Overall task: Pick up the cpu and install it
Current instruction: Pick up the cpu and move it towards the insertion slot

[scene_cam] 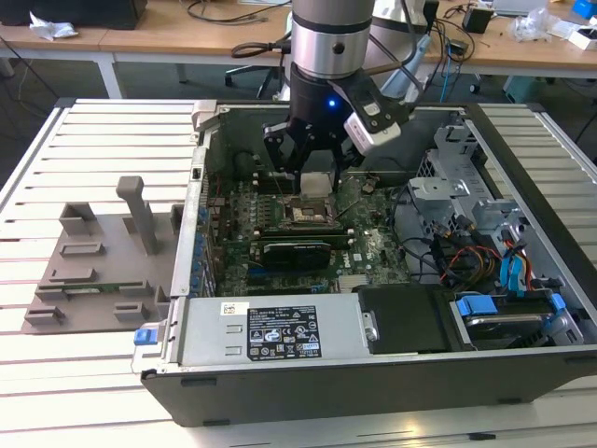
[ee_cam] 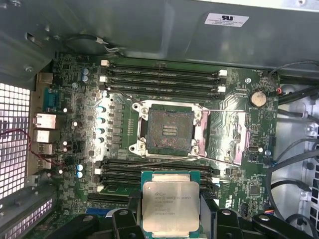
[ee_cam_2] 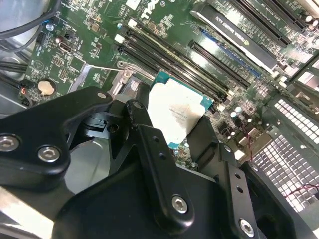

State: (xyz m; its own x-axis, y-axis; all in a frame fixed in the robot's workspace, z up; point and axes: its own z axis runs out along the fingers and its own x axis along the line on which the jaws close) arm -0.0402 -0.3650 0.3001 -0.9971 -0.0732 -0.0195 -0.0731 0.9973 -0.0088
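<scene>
Clamping the cpu (ee_cam: 170,206) flat by two opposite edges, the gripper (scene_cam: 315,175) hangs over the motherboard (ee_cam: 234,149); the empty socket (ee_cam: 169,130) lies close below, seemingly slightly offset; their edges look parallel.

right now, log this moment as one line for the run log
gripper: shut on cpu | position: over motherboard | socket: empty | status: cpu not yet seated

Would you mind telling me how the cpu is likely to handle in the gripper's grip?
The cpu looks like a thin, flat plate, so it is probably stiff and light. Its smooth metal top suggests it could slip, as the gripper seems to hold it by its edges. Its thin green rim is likely fragile if knocked.
</scene>
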